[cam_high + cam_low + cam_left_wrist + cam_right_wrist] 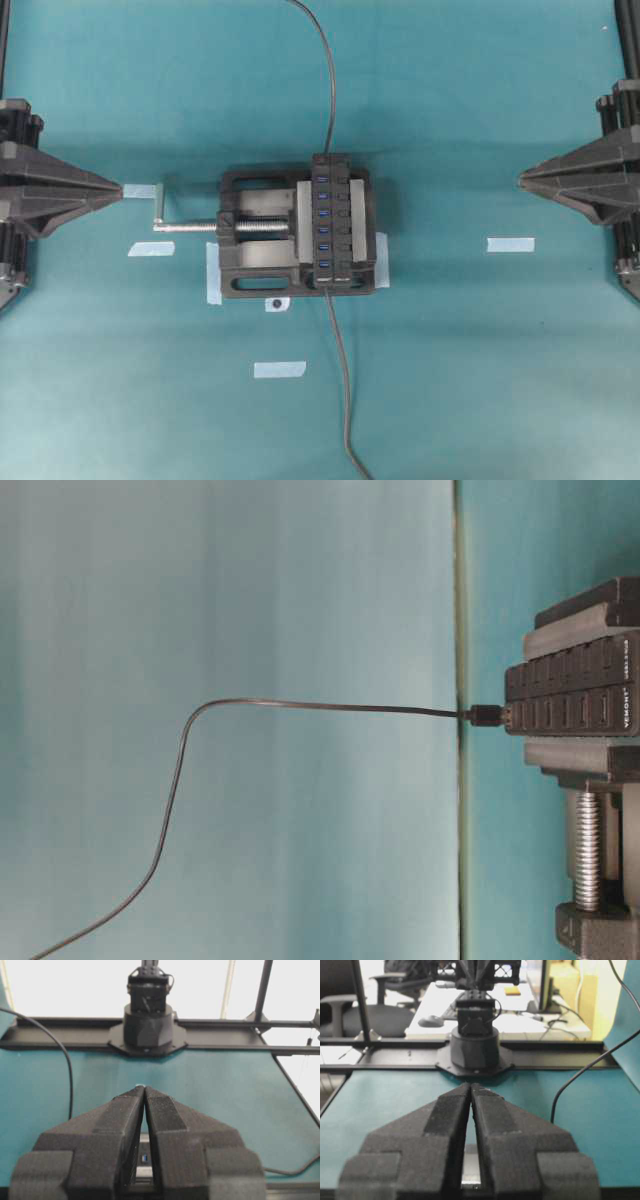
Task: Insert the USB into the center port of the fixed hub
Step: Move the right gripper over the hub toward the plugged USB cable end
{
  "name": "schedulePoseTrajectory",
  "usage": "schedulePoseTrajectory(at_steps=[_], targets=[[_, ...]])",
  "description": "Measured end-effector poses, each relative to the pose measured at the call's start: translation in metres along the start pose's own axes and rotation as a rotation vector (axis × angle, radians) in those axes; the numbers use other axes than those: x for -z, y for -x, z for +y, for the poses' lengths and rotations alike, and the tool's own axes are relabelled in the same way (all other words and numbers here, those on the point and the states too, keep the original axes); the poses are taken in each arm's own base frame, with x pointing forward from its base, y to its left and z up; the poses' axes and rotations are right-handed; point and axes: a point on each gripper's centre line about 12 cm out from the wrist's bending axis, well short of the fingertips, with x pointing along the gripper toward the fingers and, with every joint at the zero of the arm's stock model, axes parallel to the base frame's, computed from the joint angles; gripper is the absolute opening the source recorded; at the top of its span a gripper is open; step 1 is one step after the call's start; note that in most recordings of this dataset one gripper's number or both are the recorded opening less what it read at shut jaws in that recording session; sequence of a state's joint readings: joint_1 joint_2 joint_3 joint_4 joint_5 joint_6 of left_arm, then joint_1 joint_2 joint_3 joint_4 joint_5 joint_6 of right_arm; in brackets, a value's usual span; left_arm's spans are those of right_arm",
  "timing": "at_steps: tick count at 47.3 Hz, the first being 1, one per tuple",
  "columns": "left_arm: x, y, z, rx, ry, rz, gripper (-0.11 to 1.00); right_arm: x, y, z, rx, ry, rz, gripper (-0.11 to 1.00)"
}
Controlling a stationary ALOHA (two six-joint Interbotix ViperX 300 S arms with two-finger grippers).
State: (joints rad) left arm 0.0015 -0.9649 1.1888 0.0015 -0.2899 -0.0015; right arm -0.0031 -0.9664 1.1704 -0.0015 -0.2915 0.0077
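I see the teal surface (480,380) lying broad and matte, with open room on both sides of the black screw vise (260,245) at its middle. The left claw (118,188) and right claw (524,180) sit well apart from it at opposite edges, each pinched together at the tips and holding nothing. The fixed hub (330,222), a narrow black bar, is clamped in the vise; its center port (323,222) shows blue. I can pick out the USB plug at one hub end; thin cables (335,90) leave both hub ends. Pale tape strips (510,244) dot the surface.

Lab/office: teal test table (480,380), tape markers (510,244), office chair (340,1007), desks (520,1020)
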Motion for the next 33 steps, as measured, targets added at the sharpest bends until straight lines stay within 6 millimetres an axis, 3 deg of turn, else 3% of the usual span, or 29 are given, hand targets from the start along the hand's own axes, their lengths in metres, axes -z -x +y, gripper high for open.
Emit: schedulePoseTrajectory(at_steps=[3,6,13,33], targets=[[0.008,0.001,-0.001,0.004,0.03,0.0,0.07,0.004,0.001,-0.003,0.017,-0.009,0.011,0.17],[0.017,0.0,-0.002,0.009,0.07,0.017,0.0,0.008,0.001,-0.011,0.059,-0.05,0.027,0.09],[0.016,-0.005,-0.002,0.01,0.11,0.034,0.0,0.023,-0.003,-0.025,0.137,-0.128,0.123,-0.01],[0.01,-0.03,-0.003,0.006,0.058,0.217,0.0,0.068,-0.034,-0.036,0.175,-0.122,0.521,-0.01]])
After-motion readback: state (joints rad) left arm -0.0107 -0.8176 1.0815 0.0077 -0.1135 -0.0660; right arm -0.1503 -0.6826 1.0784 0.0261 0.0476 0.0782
